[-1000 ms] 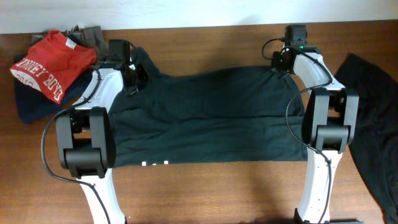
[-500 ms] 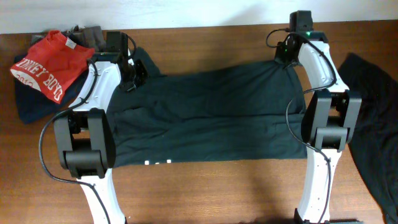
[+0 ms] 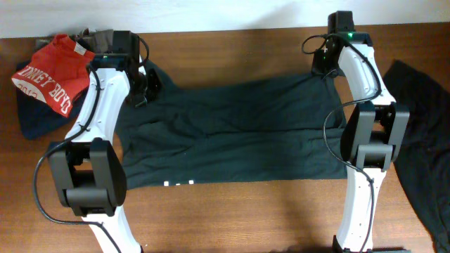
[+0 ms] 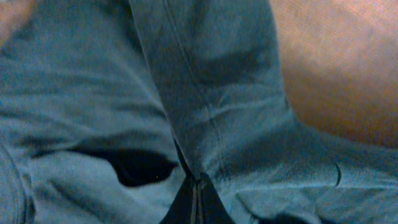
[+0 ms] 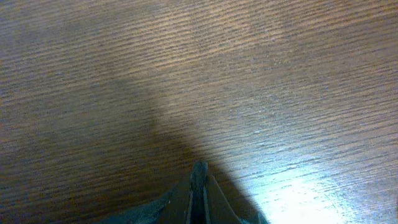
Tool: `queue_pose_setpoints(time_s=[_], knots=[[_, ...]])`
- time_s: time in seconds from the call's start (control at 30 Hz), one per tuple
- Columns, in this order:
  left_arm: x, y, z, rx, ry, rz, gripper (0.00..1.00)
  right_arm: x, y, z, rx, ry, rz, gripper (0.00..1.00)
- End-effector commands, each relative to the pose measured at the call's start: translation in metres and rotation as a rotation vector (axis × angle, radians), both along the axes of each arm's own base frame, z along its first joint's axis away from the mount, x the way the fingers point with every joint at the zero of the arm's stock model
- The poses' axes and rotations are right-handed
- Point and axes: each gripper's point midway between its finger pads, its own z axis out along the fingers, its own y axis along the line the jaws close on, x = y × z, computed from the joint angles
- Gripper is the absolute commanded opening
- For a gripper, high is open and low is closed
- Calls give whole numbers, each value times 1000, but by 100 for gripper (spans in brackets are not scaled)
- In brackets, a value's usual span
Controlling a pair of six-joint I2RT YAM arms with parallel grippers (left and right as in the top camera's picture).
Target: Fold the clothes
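Black T-shirt (image 3: pixel 232 133) is partly lifted off the wooden table (image 3: pixel 232 218) between the two arms, its far edge held up. Left gripper (image 3: pixel 144 88) is pinched tight on its far left corner (a seam runs straight into the jaws). The right gripper (image 3: pixel 323 67) nips the far right corner the same way.

Premises: probably a robotics lab or test bench, though little of the room shows. Grounds: left arm (image 3: pixel 98 133) and right arm (image 3: pixel 367 119) standing at the near edge of a wood-grain table (image 3: pixel 246 218), plain white wall (image 3: pixel 211 14) behind, clothes (image 3: pixel 53 74) heaped at one corner.
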Motion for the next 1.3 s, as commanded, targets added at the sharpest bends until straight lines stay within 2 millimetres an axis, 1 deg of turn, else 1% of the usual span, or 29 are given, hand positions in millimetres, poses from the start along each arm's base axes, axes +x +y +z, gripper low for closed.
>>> queue_pose_setpoints(time_s=[0.0,0.03,0.17,0.23,0.37,0.47,0.53,0.57,0.63,0.77,0.83,0.9,1.0,1.1,1.13,1.2,1.23,1.27], knots=[[-3,-4,30,-4,-53,-28,1,0,-15,3,-47,3,-27,4],[-5,-7,47,1,-90,-35,1,-2,-15,2,-46,10,-26,4],[-12,-8,66,42,-118,-39,1,-2,-15,2,-47,12,-26,5],[-21,-11,73,63,-114,-49,1,-2,-15,2,-47,13,-26,5],[-37,-22,70,62,-58,-66,1,-2,-14,2,-46,13,-26,5],[-46,-24,67,70,-19,-71,1,-4,-14,1,-46,19,-26,4],[-47,-18,66,101,-12,-56,1,-4,-14,1,-46,21,-26,5],[-48,-10,65,142,-7,-28,1,-4,-14,1,-46,21,-26,5],[-51,-5,64,170,6,-22,1,-5,-14,1,-45,26,-26,5],[-56,-3,60,176,30,-23,1,-9,-14,-1,-45,43,-26,6],[-58,6,58,226,38,-9,1,-11,-14,-1,-44,50,-26,4],[-58,24,59,327,34,24,1,-12,-14,-1,-43,55,-25,4],[-58,46,62,427,30,93,1,-12,-15,-1,-47,56,-27,4],[-58,61,65,472,25,140,1,-13,-20,0,-79,56,-42,4],[-57,67,66,478,24,167,1,-13,-26,1,-105,54,-72,4],[-57,76,66,473,25,190,1,-13,-34,3,-141,48,-104,4],[-57,83,66,470,28,206,1,-12,-35,4,-150,39,-107,4],[-57,85,65,469,29,211,1,-10,-35,5,-150,34,-108,4]])
